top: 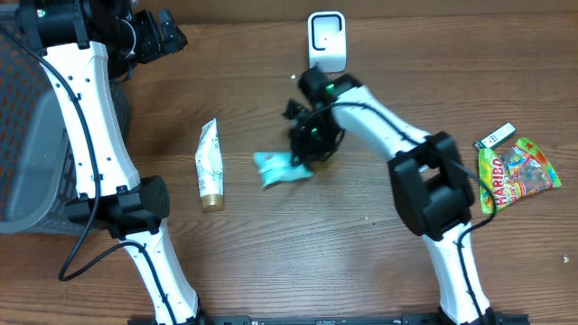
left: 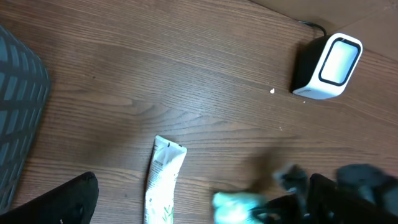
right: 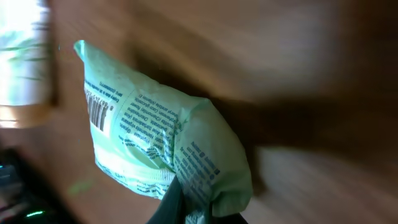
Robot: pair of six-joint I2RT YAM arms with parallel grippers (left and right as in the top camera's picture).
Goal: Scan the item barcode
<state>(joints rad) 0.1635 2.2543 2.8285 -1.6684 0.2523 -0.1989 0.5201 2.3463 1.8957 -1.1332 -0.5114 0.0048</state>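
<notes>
The right hand [right: 186,210] is closed tight on one corner of the pale green packet [right: 155,140], its dark fingertips pinching a fold of film at the packet's lower edge. The wrapper is crinkled and slack, so it is probably light, soft and a little slippery: it will sag and swing from a corner pinch rather than hold flat. The barcode [right: 96,112] sits near the far end, away from the fingers, so this hold leaves it uncovered, and a grip on the sealed edge seems safer than the puffy middle. From above the packet lies mid-bench [top: 235,262] beside the hand, though blur hides whether it is clear of the wood. Beyond it the white scanner [top: 325,38] stands at the back edge. The left hand [top: 163,34] hangs far off by the basket [top: 27,135], jaws spread wide and empty
</notes>
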